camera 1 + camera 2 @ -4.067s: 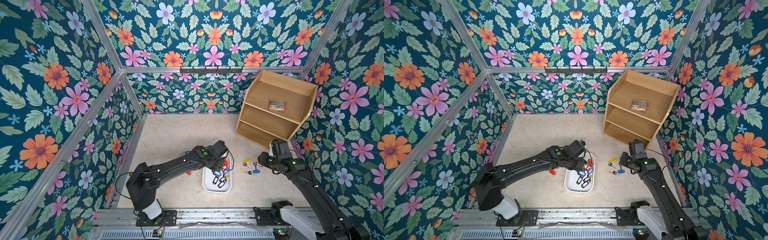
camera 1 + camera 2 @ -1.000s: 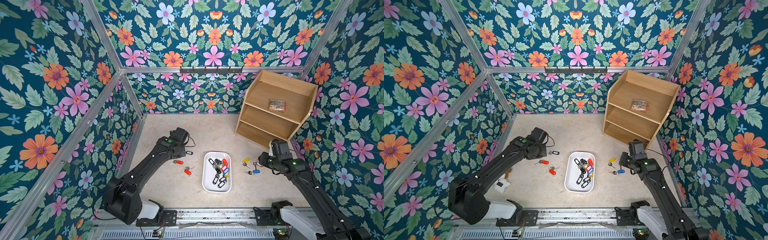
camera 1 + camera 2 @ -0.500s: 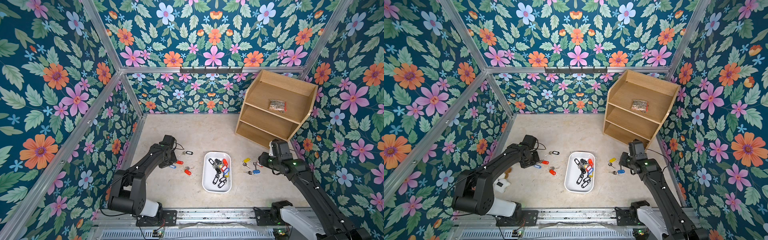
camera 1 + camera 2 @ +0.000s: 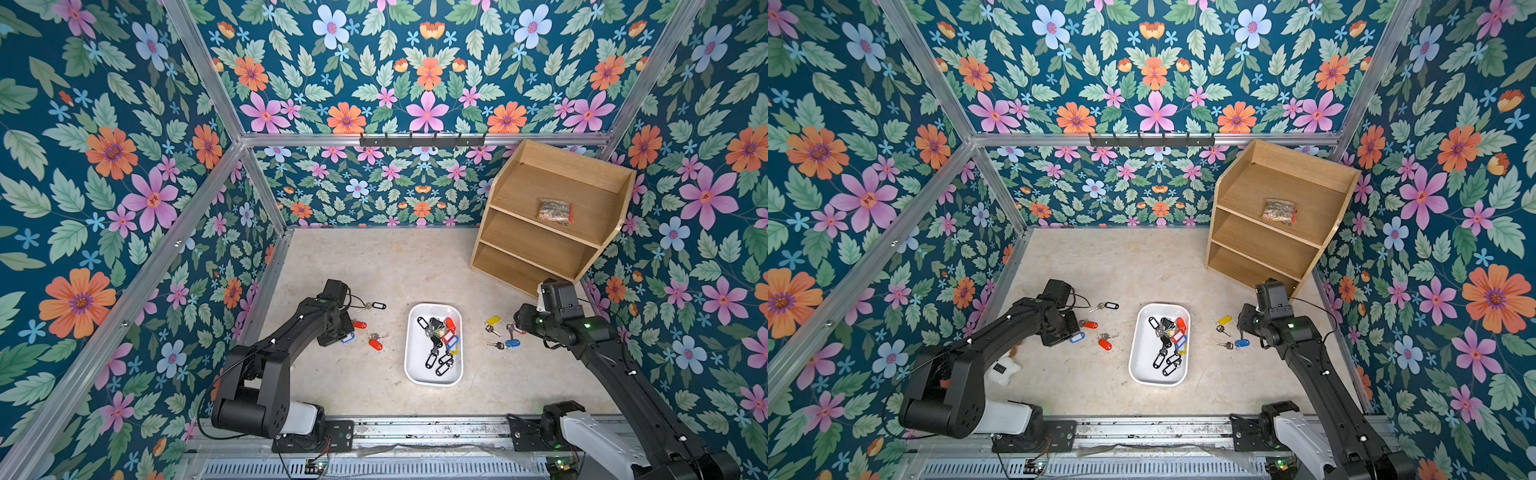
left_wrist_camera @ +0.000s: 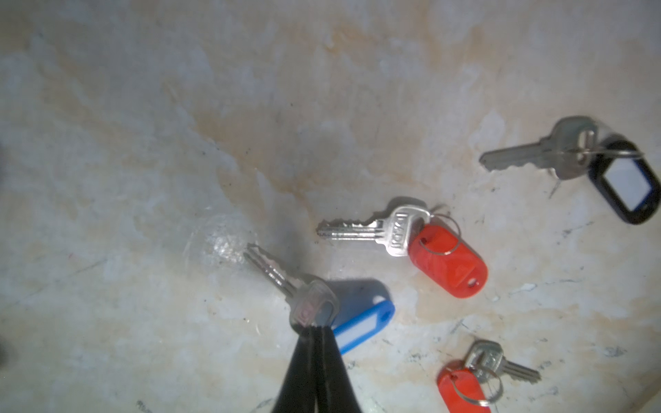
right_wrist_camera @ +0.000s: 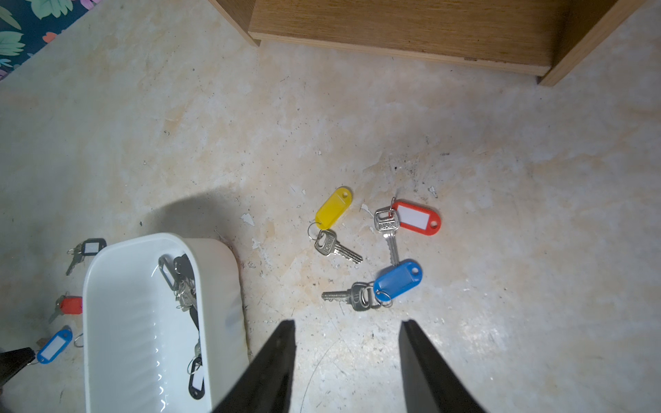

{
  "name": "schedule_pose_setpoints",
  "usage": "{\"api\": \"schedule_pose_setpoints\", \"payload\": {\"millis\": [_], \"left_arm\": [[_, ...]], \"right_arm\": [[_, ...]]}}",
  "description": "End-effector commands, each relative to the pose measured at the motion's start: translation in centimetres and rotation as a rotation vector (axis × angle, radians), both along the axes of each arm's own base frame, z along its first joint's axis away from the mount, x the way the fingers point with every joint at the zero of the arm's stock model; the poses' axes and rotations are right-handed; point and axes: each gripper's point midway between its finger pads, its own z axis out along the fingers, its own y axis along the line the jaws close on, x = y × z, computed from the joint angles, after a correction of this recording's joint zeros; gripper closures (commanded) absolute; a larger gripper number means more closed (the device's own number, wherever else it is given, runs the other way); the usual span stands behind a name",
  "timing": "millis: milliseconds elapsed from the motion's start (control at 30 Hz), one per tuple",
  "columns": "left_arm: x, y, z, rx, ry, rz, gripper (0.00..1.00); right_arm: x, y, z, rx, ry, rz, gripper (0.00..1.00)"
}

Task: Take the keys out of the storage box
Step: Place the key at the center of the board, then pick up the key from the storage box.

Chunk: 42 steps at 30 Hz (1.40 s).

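Compared with the earliest top view, the left gripper (image 5: 314, 327) has withdrawn from over the storage box (image 4: 415, 365) to the floor at the box's 9 o'clock (12 o'clock = far wall). A black-tagged key (image 4: 376, 306) and a blue-tagged key (image 5: 357, 327) have since appeared on that side. The right arm's position is unchanged.

The storage box sits flat on the floor between the two arms. A heap of keys (image 4: 438, 338) with black, red, blue and yellow tags lies inside it.

Left gripper: fingers nearly pressed together, pinching the head of the blue-tagged key. One red-tagged key (image 5: 447, 261) and a second red-tagged key (image 5: 461, 389) lie on the floor near it.

Right gripper (image 6: 347, 323): jaws spread, nothing between them, over bare floor at the box's 3 o'clock. Just beyond its fingertips lie a second blue-tagged key (image 6: 398, 279), a yellow-tagged key (image 6: 333, 207) and a white-labelled red key (image 6: 416, 218).

Farthest, at 1 o'clock, stands the wooden shelf unit (image 4: 552, 249), with a clear bag (image 4: 555, 211) on its top shelf.
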Motion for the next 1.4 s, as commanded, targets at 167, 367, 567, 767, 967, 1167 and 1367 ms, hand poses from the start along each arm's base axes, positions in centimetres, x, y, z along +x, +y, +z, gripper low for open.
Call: {"api": "schedule_pose_setpoints", "payload": {"millis": [167, 367, 567, 767, 967, 1167, 1367], "left_arm": [[0.7, -2.0, 3.3, -0.088, -0.106, -0.049, 0.01], [1.0, -8.2, 7.8, -0.094, -0.245, -0.265, 0.11], [-0.3, -16.1, 11.3, -0.153, -0.310, -0.482, 0.16], [-2.1, -22.3, 11.3, -0.110, -0.280, -0.751, 0.24], [-4.3, -25.8, 7.8, 0.077, -0.156, -1.011, 0.26], [-5.9, -27.8, 4.7, 0.163, -0.085, -1.148, 0.41], [-6.7, -28.4, 2.8, 0.143, -0.042, -1.186, 0.47]], "right_arm": [[0.1, 0.0, -0.3, -0.005, 0.002, 0.000, 0.40], [0.2, 0.0, -0.4, -0.006, 0.006, -0.001, 0.44], [0.2, 0.0, -0.4, -0.007, 0.007, -0.001, 0.48], [0.2, 0.0, -0.4, -0.006, 0.006, -0.001, 0.50], [0.2, 0.0, -0.3, -0.007, 0.003, 0.000, 0.50], [0.1, 0.0, -0.3, -0.007, 0.001, 0.001, 0.51], [0.1, 0.0, -0.4, -0.007, 0.003, 0.001, 0.52]]}}
